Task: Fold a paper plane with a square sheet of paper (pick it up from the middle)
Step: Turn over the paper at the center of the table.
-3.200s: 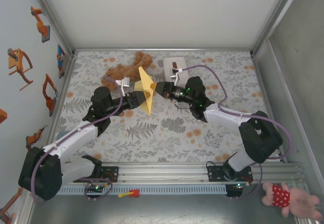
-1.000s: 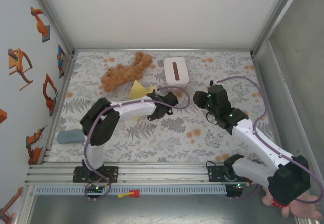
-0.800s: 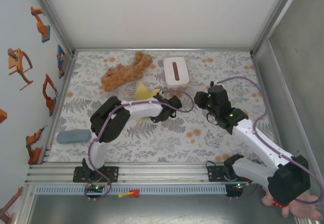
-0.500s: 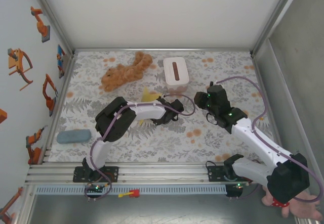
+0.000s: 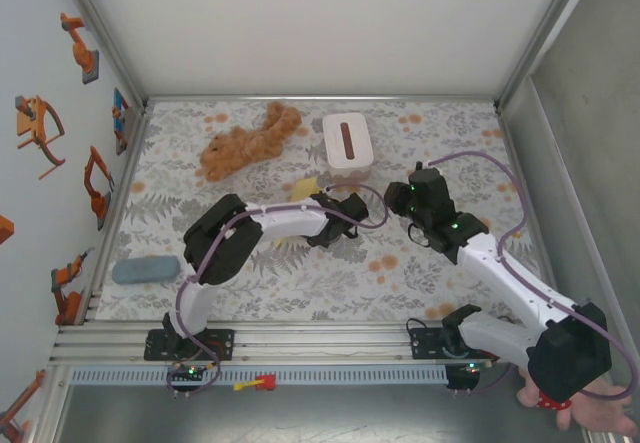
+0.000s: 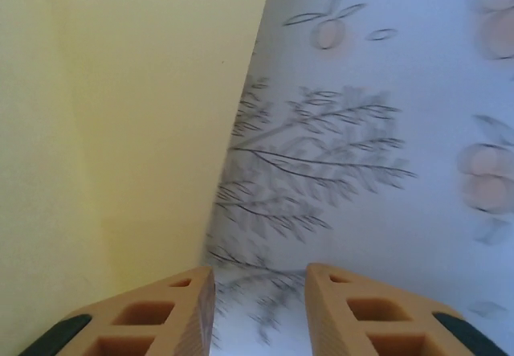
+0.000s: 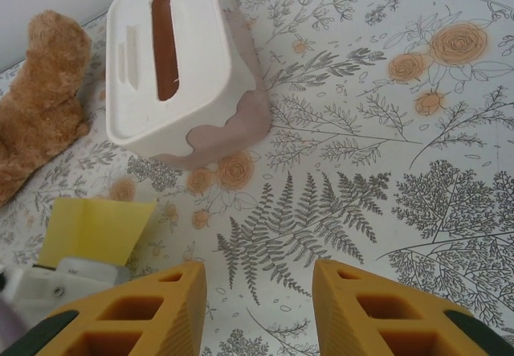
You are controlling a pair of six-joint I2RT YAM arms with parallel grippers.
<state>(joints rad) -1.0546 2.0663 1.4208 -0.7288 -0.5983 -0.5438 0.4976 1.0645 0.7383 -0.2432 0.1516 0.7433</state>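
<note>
Left wrist view is showing the left pincer [image 6: 261,280] parting its fingers, empty, with the patterned counter [image 6: 385,131] between them and the yellow paper [image 6: 120,115] lying flat beside one finger. Having swept rightward along the sheet, it is now releasing, so that crease is probably pressed. Right pincer [image 7: 259,272] is hovering moderately apart, empty, near the white box [image 7: 177,59].
</note>
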